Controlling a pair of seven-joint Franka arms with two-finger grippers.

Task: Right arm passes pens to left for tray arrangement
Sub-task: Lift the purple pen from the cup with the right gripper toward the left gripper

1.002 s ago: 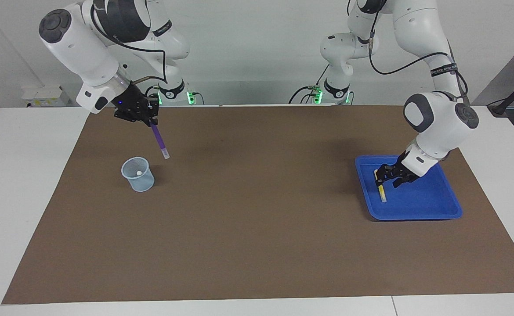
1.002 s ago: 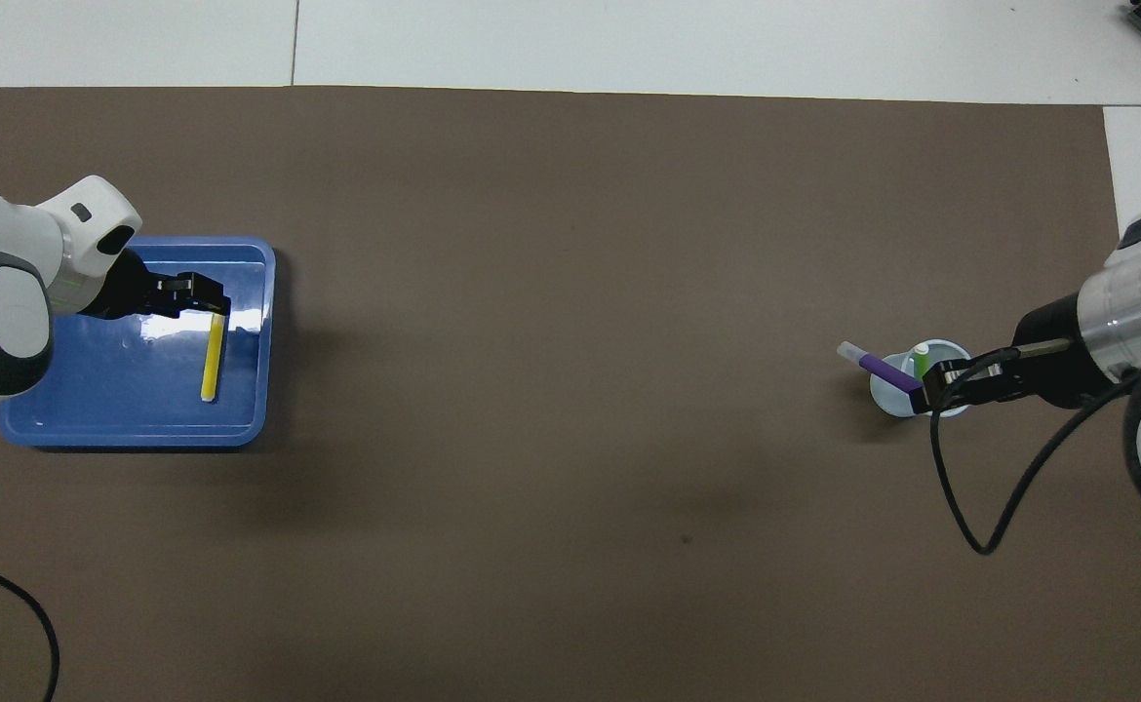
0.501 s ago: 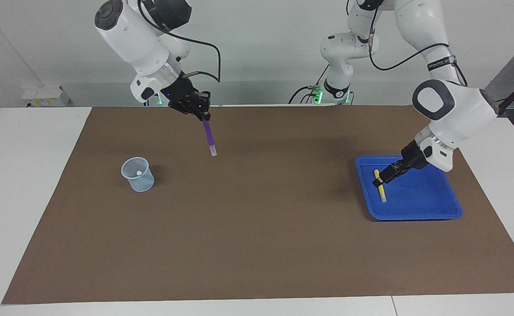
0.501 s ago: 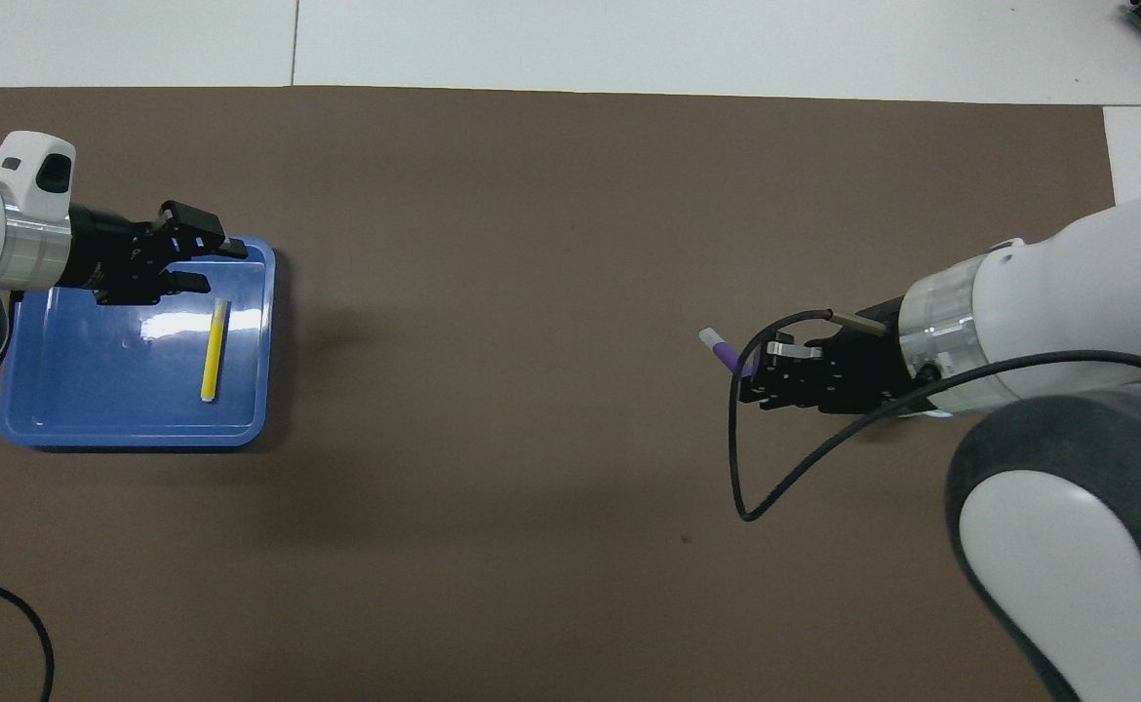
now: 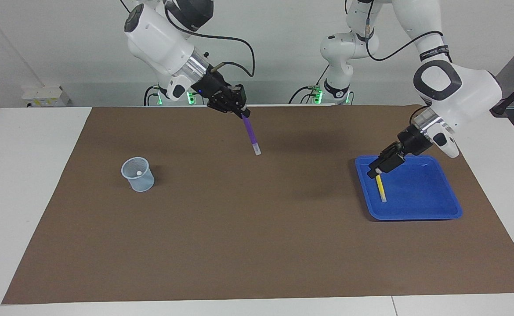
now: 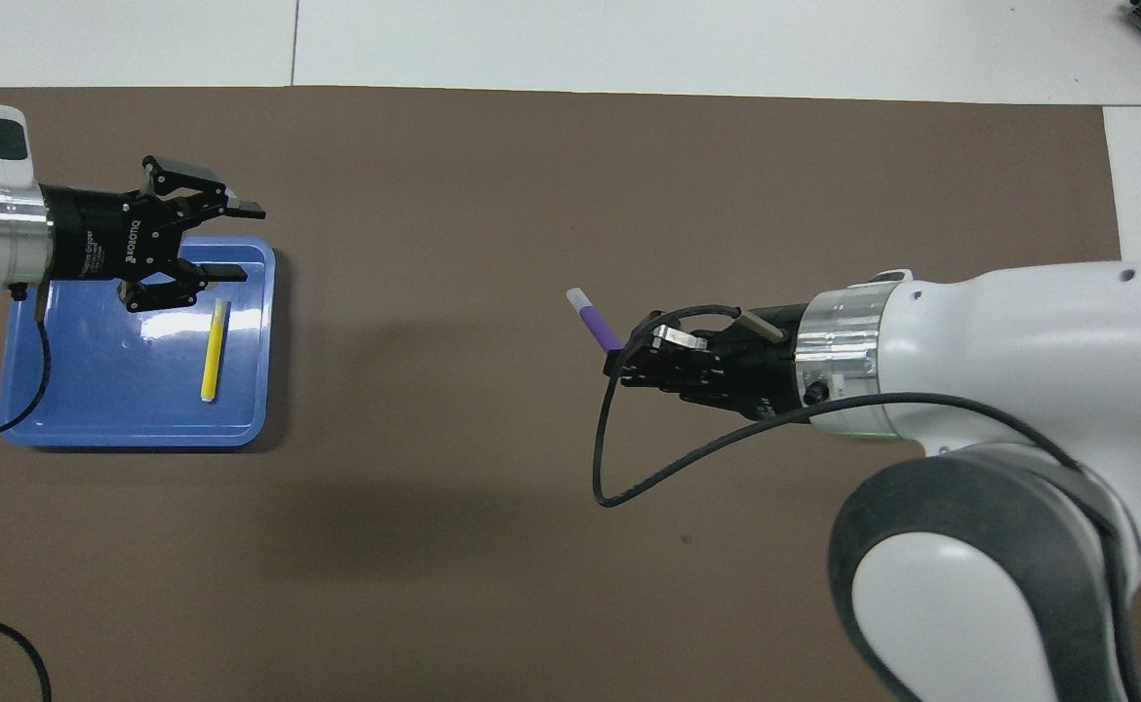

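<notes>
My right gripper (image 5: 240, 113) (image 6: 617, 357) hangs over the middle of the mat, shut on the purple pen (image 5: 251, 136) (image 6: 593, 318). The pen slants down from it, pale tip lowest. The blue tray (image 5: 415, 214) (image 6: 132, 432) lies at the left arm's end of the table, with the yellow pen (image 5: 381, 188) (image 6: 212, 353) flat inside it. My left gripper (image 5: 376, 169) (image 6: 244, 240) hovers open over the tray's rim, above the yellow pen's end, with nothing between its fingers.
A small translucent cup (image 5: 138, 174) stands on the brown mat (image 5: 257, 245) at the right arm's end, with a pale tip showing inside it. In the overhead view the right arm hides the cup, and a black cable (image 6: 619, 478) loops from the right wrist.
The right arm has carried the purple pen from above the cup toward the table's middle. The left gripper has lifted off the yellow pen and drawn up to the tray's rim.
</notes>
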